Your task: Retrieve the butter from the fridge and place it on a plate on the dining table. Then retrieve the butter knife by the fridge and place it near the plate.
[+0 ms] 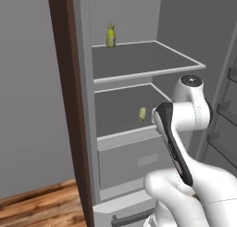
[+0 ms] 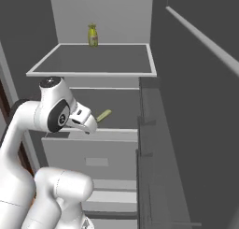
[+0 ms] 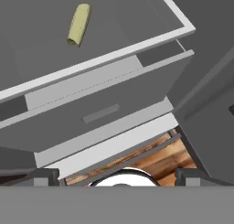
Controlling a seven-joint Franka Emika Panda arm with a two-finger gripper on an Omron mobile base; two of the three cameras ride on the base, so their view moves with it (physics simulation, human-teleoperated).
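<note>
We see the fridge point(image 1: 83, 82) standing open, light grey inside with a dark-brown side panel, and its door point(image 2: 196, 130) swung out to the right. Inside it we count two flat dark-grey shelves with pale edges. On the upper shelf point(image 1: 143, 59) stands one small yellow-green bottle point(image 1: 110, 36), upright near the back wall. On the lower shelf point(image 1: 125, 112) lies the butter point(image 1: 142, 113), a single short, blocky, pale-yellow stick, on its side toward the shelf's front part with nothing touching it. Below that shelf sits one closed grey drawer point(image 1: 139, 161) with a flat rectangular front.

In the hand view the butter point(image 3: 79, 24) appears at the top, with the shelf edge and drawer front beneath it and wooden floor point(image 3: 160, 161) showing lower down.

The gripper point(image 3: 119, 177) hangs in front of the drawer, apart from the butter. Its fingers point(image 3: 43, 176) sit wide apart at the bottom corners, so the claw is released and holds nothing.
</note>
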